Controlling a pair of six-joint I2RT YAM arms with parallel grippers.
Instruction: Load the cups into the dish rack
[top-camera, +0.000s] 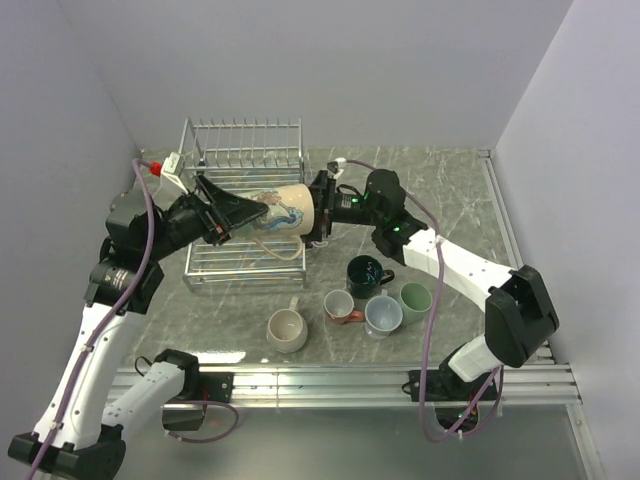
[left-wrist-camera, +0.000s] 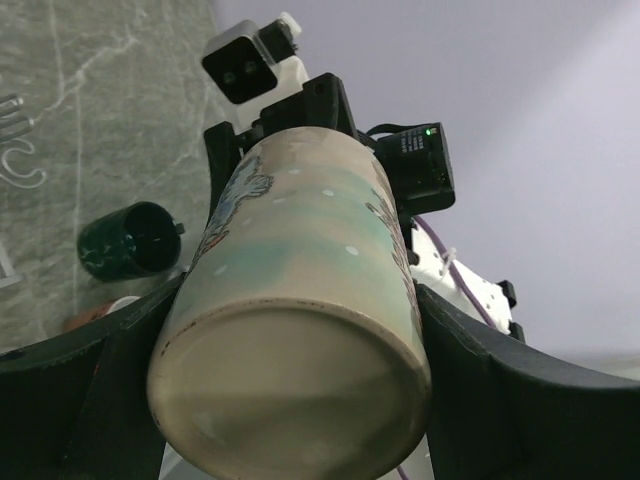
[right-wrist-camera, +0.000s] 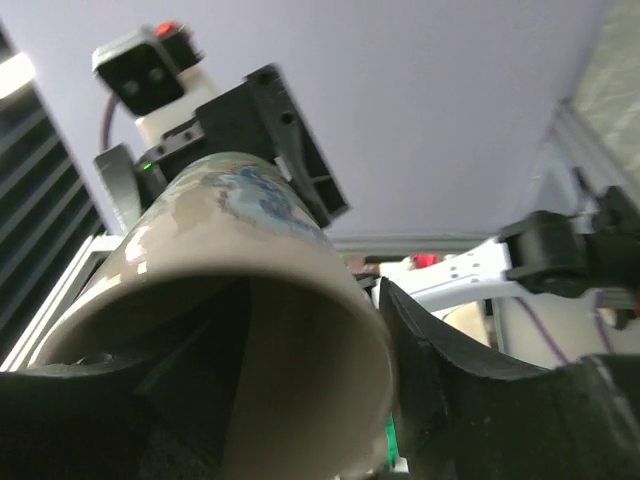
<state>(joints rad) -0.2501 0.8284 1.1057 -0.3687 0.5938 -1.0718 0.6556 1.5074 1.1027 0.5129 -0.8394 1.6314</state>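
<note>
The tall tan mug (top-camera: 285, 212) lies on its side in the air above the dish rack (top-camera: 240, 140), held by my left gripper. My left gripper (top-camera: 245, 212) is shut on its base end; in the left wrist view the mug (left-wrist-camera: 300, 250) fills the space between the fingers (left-wrist-camera: 470, 380). My right gripper (top-camera: 318, 208) is letting go of the rim end; in the right wrist view the mug's open mouth (right-wrist-camera: 230, 220) faces the camera with a finger (right-wrist-camera: 440, 380) against its rim. The other mugs stand on the table.
In front of the rack stand the dark green mug (top-camera: 365, 272), the red-brown mug (top-camera: 340, 305), the light blue-grey mug (top-camera: 383, 315), the pale green mug (top-camera: 415, 300) and the wide cream mug (top-camera: 287, 330). Walls close off the back and both sides.
</note>
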